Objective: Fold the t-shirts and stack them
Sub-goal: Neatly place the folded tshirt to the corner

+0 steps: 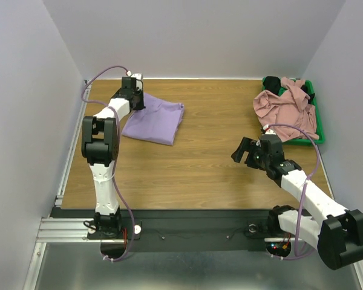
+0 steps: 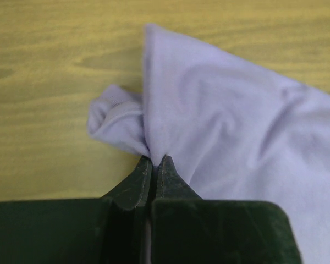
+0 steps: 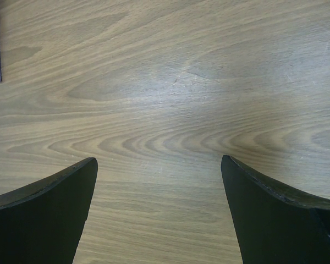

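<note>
Upper left of the overhead view: left gripper pinched tight on the far left corner of the purple shirt. Rest of that shirt spread flat on the table, running down and to the right of the fingers as a roughly folded rectangle.

In the left wrist view, lower centre: 2 dark fingertips pressed together with a fold of purple cloth nipped between them. Small bunched roll of fabric just left of the tips; main sheet filling the right half of the frame. Hard to tell whether the pinched corner sits on the wood or slightly above it.

Lower right of the overhead view: right gripper spread wide, holding nothing, well apart from the purple shirt. In the right wrist view, only bare wood between the 2 fingers, with a sliver of purple cloth at the upper left edge.

Upper right of the overhead view: pink shirt heaped in a green bin, spilling over its near left rim. Black shirt at the bin's far end, partly under the pink one.
</note>
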Robot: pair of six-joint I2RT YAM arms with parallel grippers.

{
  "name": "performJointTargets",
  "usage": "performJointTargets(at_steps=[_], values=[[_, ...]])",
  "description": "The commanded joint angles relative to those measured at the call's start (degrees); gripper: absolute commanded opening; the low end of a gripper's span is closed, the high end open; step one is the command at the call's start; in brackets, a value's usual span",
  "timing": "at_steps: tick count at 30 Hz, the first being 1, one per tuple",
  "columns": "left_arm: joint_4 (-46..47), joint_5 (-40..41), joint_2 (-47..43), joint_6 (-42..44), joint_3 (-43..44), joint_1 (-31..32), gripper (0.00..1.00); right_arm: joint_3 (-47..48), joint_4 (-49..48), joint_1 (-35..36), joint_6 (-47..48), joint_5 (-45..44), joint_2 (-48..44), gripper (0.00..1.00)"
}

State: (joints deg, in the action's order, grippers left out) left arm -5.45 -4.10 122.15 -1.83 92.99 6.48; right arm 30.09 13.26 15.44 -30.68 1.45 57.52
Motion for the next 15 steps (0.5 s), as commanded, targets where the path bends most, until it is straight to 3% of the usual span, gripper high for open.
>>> performJointTargets(at_steps=[1, 6, 15], values=[[-1.13, 2.16, 3.96, -4.32, 8.68, -0.94, 0.0, 0.59, -1.83, 0.38, 0.7, -1.1, -0.91, 1.0], [-4.56, 7.61, 10.81, -14.05, 17.55, -1.03, 0.0, 0.85, -1.92, 0.38, 0.79, -3.47, 0.05, 1.0], [-7.81, 8.05, 21.36, -34.62, 29.41, -0.16, 0.0, 1.47, -1.92, 0.29, 0.79, -4.18, 2.69, 1.0]])
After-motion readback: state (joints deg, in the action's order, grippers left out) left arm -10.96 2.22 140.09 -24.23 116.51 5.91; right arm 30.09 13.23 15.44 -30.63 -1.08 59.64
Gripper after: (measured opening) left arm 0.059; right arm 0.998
